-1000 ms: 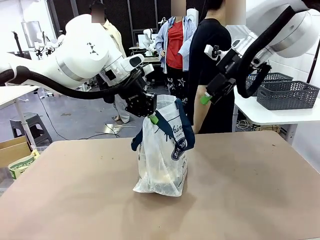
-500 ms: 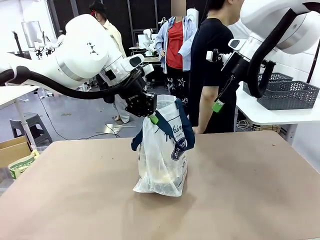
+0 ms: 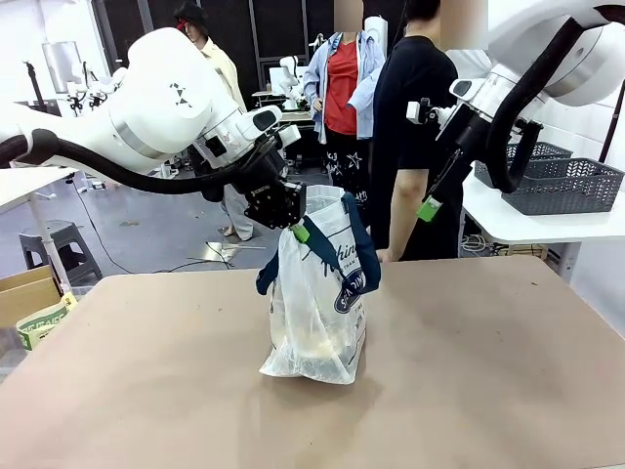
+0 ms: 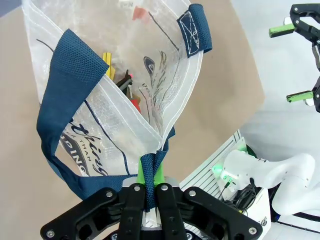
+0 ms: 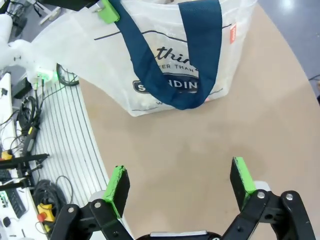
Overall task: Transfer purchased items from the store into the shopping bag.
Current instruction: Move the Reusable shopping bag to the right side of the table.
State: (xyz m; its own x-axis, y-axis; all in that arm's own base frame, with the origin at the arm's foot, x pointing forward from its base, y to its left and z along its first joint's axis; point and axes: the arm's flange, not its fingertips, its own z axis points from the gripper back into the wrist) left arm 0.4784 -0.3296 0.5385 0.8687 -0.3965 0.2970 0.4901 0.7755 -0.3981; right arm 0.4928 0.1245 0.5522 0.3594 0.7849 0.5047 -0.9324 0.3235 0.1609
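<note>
The shopping bag (image 3: pixel 317 303) stands upright near the middle of the brown desk (image 3: pixel 488 371), long axis vertical, mouth facing up, its base spread on the desk top. Printed side and one navy strap handle (image 3: pixel 363 256) face the right of the desk. The left hand (image 3: pixel 298 231) sits at the bag's top rim, fingers pressed together on the other navy handle (image 4: pixel 149 182), holding that edge up; the green pads (image 4: pixel 145 172) squeeze the strap between them. Seen from the left wrist, the mouth gapes open and the purchased items (image 4: pixel 125 85) lie low inside: a yellow piece, a dark piece and a red piece, partly veiled by the translucent wall. Through the bag's side in front, a pale yellowish mass (image 3: pixel 317 342) rests at the bottom; what it is, I cannot tell. The right hand (image 3: pixel 430 207) hangs high over the desk's far right side, well apart from the bag, fingers spread wide with nothing between them. Grey lattice baskets (image 3: pixel 562 184) sit on a white side table (image 3: pixel 508 220) to the right.
</note>
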